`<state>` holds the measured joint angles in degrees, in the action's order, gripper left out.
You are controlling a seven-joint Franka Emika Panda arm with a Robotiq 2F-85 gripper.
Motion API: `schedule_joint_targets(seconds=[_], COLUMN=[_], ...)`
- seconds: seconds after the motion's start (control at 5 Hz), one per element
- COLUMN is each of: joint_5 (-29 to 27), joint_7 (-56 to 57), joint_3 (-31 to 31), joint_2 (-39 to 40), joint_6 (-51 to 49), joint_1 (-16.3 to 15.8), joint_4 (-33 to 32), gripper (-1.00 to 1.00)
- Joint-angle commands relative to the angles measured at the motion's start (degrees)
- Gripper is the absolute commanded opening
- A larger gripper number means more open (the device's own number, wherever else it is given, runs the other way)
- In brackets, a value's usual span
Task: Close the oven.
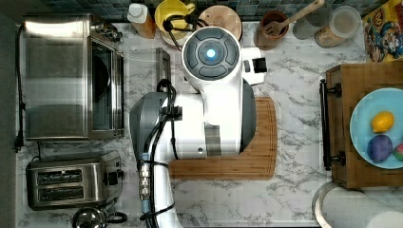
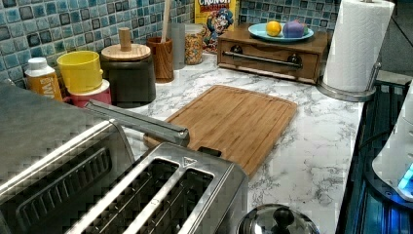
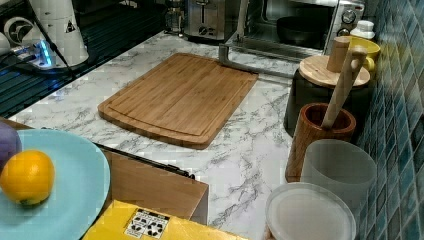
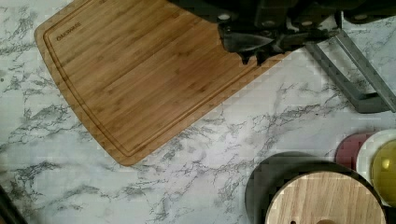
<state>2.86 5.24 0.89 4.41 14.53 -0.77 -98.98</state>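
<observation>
The black end effector [image 4: 254, 53] is seen in the wrist view hanging above a corner of the rectangular bamboo cutting board [image 4: 140, 70], its two fingertips drawn close together with nothing between them. Beneath it, the white marble-patterned tabletop [image 4: 196, 186] is spread out, and the round wooden lid of a dark canister [image 4: 322, 200] is seen near the board. Beside the end effector, the metal bar handle [image 4: 359, 74] of the opened glass door is laid out low over the tabletop, just past the board's corner.

In the right view, the large boxy stainless-steel countertop oven [image 3: 300, 22] is placed at the far end of the tabletop, its door dropped flat and its dark interior exposed. The smaller two-slot steel toaster [image 3: 207, 17] is stood just beside it on the right view's left. In the top view, the oven [image 1: 71, 76] is set at the top view's left edge, with the white robot arm [image 1: 209, 95] held over the cutting board.
</observation>
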Motion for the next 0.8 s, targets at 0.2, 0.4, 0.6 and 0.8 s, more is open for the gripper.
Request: schedule_joint_targets(seconds=[0.2, 0.4, 0.6, 0.8], joint_5=[-4.25, -13.22, -22.69, -31.77], joint_7=[9.96, 24.98, 37.28, 49.09], joint_3=[0.66, 0.71, -0.38, -1.14], joint_2=[2.20, 2.57, 3.37, 5.02], joint_6=[2.71, 8.03, 11.18, 13.58], joint_1=[0.75, 2.94, 4.52, 6.07], joint_4=[0.52, -4.81, -9.70, -12.18], gripper=[-1.00, -1.00, -1.00, -1.00])
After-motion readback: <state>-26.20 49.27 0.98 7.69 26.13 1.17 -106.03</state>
